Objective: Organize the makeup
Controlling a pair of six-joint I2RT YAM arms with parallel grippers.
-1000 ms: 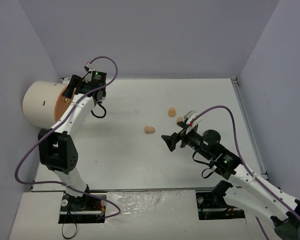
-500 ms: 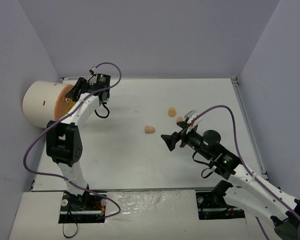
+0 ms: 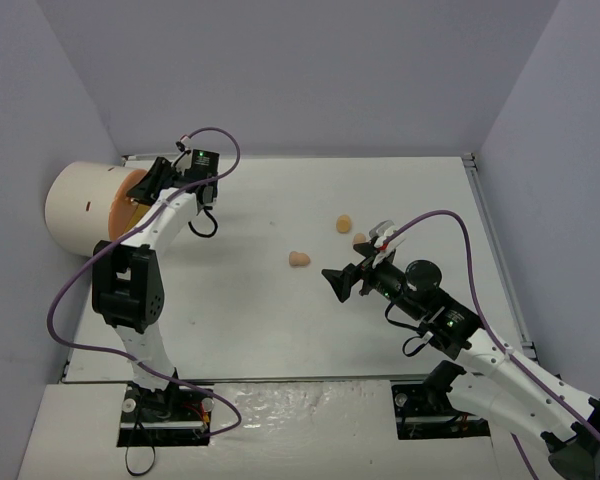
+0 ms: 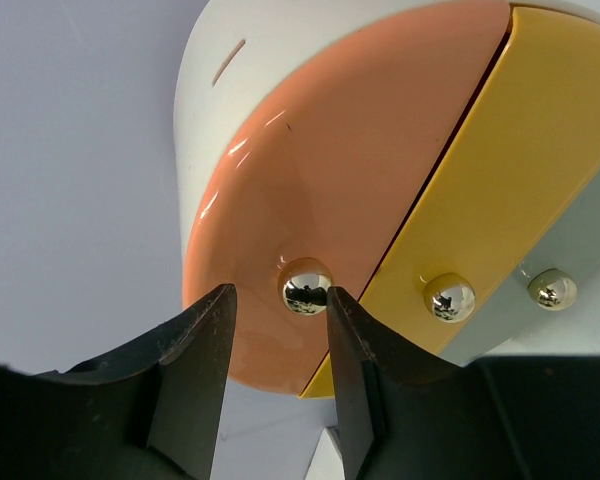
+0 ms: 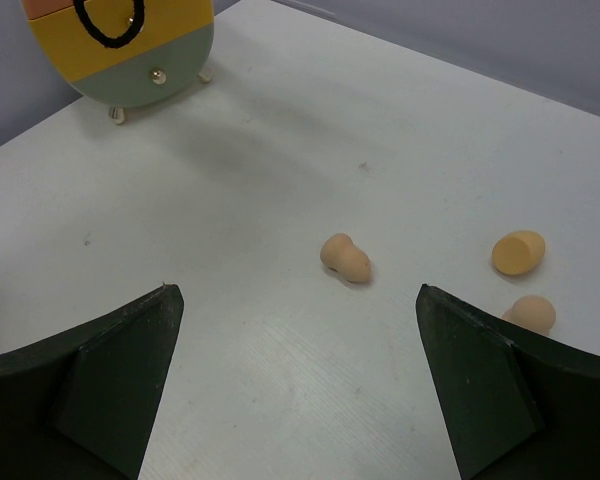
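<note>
Three peach egg-shaped sponges lie mid-table: one [image 3: 299,259] nearest the centre, two [image 3: 344,223] [image 3: 360,239] further right. The right wrist view shows them too: [image 5: 345,258], [image 5: 518,252], [image 5: 530,313]. My right gripper [image 3: 335,283] [image 5: 295,292] hovers wide open just short of them, with nothing between its fingers. My left gripper [image 3: 145,185] [image 4: 278,295] is at the orange front [image 4: 350,150] of the cream cylinder [image 3: 80,205]. Its jaws stand partly open around a chrome knob [image 4: 307,287]: the right finger touches the knob, the left one stands clear of it.
Beside the orange panel the cylinder has a yellow drawer front [image 4: 510,170] and a grey-green one [image 5: 158,74], each with a chrome knob [image 4: 449,297] [image 4: 551,288]. Purple-grey walls close the table at the back and both sides.
My left gripper has moved left, up to the cylinder's front, and its jaws have narrowed around the knob. The right arm and the sponges have not moved.
</note>
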